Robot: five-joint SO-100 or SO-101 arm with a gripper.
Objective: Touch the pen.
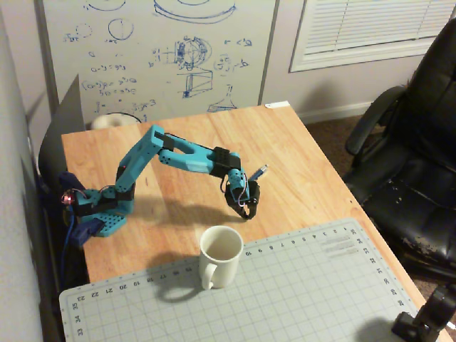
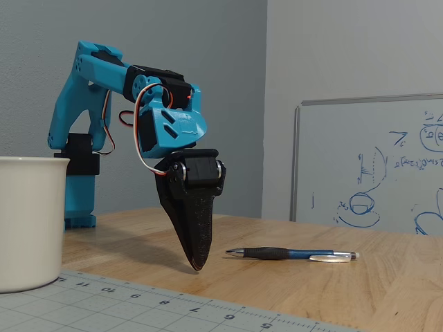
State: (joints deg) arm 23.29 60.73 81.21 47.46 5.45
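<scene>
The pen [image 2: 291, 254] is slim and dark blue with a silvery clip end, and lies flat on the wooden table [image 2: 387, 290]. In a fixed view from above only its far end [image 1: 261, 171] shows, past the gripper. My black gripper [image 2: 197, 265] hangs from the teal arm [image 1: 153, 153] and points straight down, jaws together, holding nothing. Its tip is just above the table, a small gap left of the pen's writing tip in the low fixed view. From above, the gripper [image 1: 244, 212] sits in front of the pen, and I cannot tell whether they touch.
A white mug [image 1: 221, 255] stands on the back edge of a grey cutting mat [image 1: 299, 292], close in front of the gripper; it also shows at the left of the low fixed view [image 2: 28, 221]. A whiteboard [image 1: 157, 57] leans behind the table. A black office chair [image 1: 406, 157] stands at the right.
</scene>
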